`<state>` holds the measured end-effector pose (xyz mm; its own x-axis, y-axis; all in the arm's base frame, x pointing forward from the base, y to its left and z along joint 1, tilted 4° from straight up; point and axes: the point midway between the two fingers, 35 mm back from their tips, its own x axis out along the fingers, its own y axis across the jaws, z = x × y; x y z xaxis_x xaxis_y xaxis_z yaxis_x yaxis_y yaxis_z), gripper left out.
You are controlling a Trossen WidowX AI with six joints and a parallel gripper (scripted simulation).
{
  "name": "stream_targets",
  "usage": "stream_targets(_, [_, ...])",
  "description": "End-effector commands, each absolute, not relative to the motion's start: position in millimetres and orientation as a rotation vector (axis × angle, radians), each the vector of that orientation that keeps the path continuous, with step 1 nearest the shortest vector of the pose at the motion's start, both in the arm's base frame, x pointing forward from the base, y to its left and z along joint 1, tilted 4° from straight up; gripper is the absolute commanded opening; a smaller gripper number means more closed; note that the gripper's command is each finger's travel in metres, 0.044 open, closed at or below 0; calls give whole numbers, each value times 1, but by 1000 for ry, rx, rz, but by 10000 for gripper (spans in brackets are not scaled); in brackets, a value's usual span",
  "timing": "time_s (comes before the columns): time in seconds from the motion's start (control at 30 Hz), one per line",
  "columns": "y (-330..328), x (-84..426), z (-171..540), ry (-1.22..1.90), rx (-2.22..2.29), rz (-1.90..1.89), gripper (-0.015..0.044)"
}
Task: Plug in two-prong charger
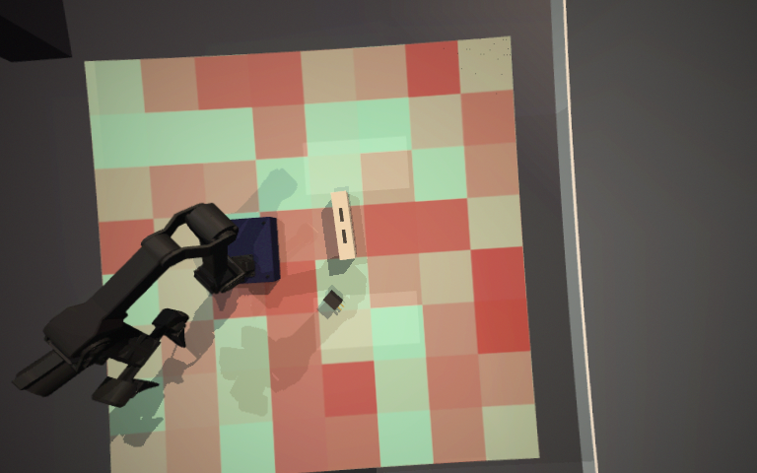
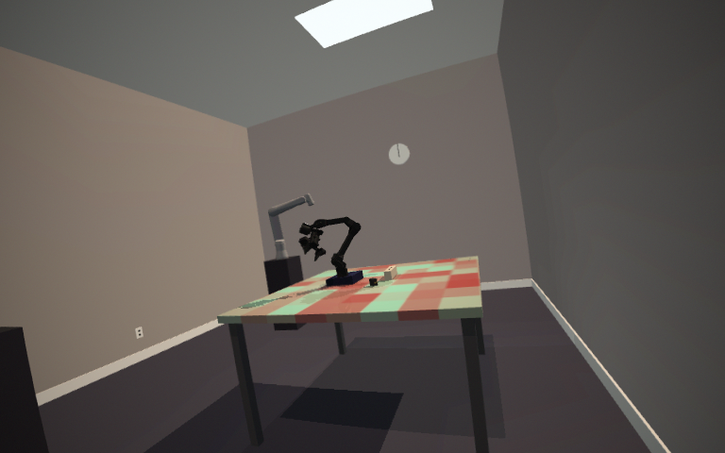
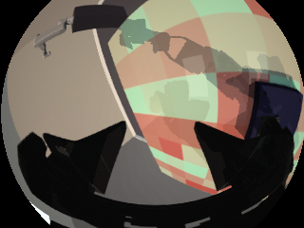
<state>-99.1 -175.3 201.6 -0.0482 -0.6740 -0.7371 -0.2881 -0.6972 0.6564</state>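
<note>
The power strip (image 1: 342,225) (image 2: 390,273) is a cream block on the chequered table, right of the arm's base in the top view. Its top shows two dark outlets in a row along its length. The small dark charger (image 1: 333,300) (image 2: 373,281) lies on the table just below the strip in the top view, apart from it, with its light prongs toward the lower right. My gripper (image 1: 170,364) (image 2: 315,256) (image 3: 161,124) is open and empty. It hangs above the table's left side, far from charger and strip. The wrist view shows neither the charger nor the strip.
The arm's dark blue base (image 1: 262,245) (image 2: 345,277) (image 3: 277,106) stands on the table (image 1: 457,384) (image 2: 342,316), left of the strip. A grey arm (image 2: 288,205) (image 3: 52,34) on a dark pedestal (image 2: 283,275) (image 3: 99,18) stands beyond the table. The gripper is near the table's left edge.
</note>
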Motion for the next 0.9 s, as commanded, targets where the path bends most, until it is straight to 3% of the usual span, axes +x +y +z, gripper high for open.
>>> stream_targets(0.0, [-176, -99, 202, -1022, 1929, -1805, 426])
stream_targets(0.87, [-211, -61, 185, -509, 1964, -1727, 440])
